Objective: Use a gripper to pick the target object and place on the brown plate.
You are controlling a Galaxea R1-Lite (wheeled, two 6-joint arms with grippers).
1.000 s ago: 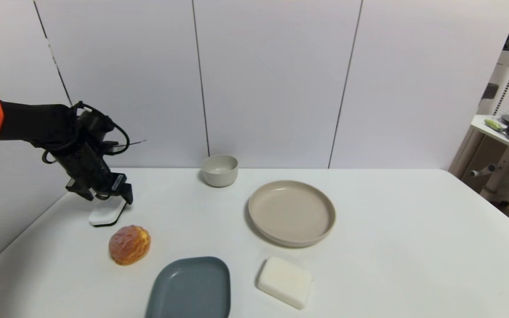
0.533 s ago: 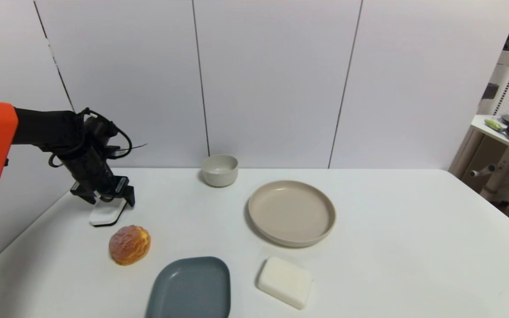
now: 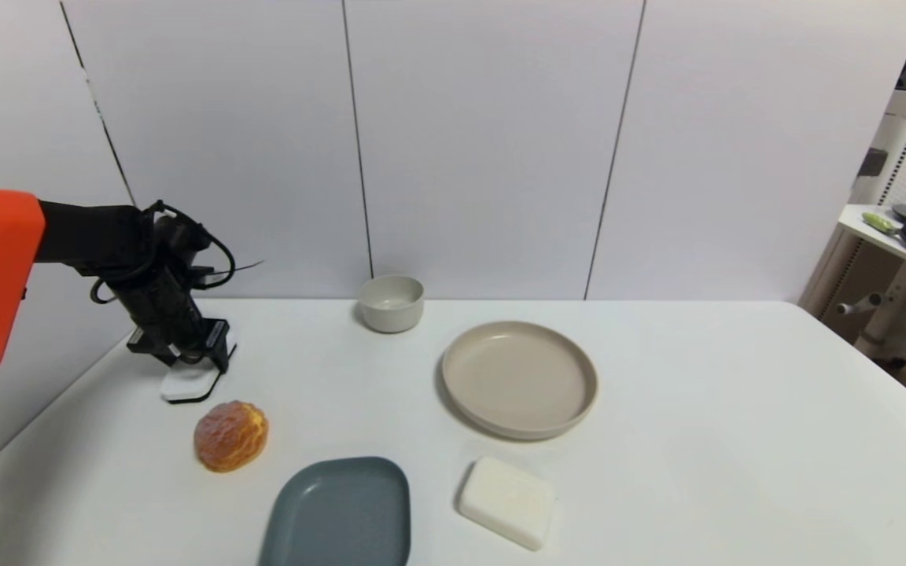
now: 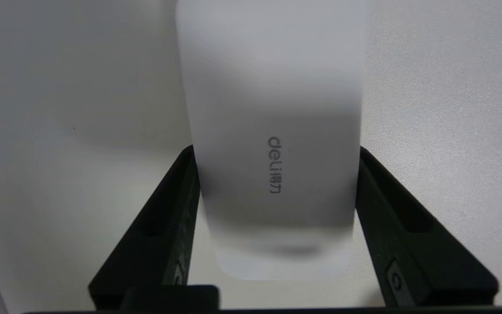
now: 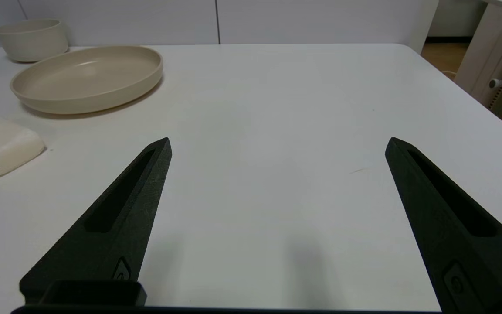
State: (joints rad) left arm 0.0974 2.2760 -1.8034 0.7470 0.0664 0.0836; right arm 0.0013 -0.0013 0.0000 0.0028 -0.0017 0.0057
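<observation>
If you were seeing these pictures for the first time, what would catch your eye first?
First, the left gripper at the table's far left, its jaws set on either side of the flat white block, which still lies on the table. Next, the empty brown plate near the middle, with the orange-brown bun just in front of the block. The right gripper hovers open over bare table.

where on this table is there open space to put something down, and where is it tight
The widest bare stretch is the table's right side, right of the brown plate and cream block. Another lies between bowl, bun and plate. It is tight at left, where the left claw straddles the white block, with the bun close by.
</observation>
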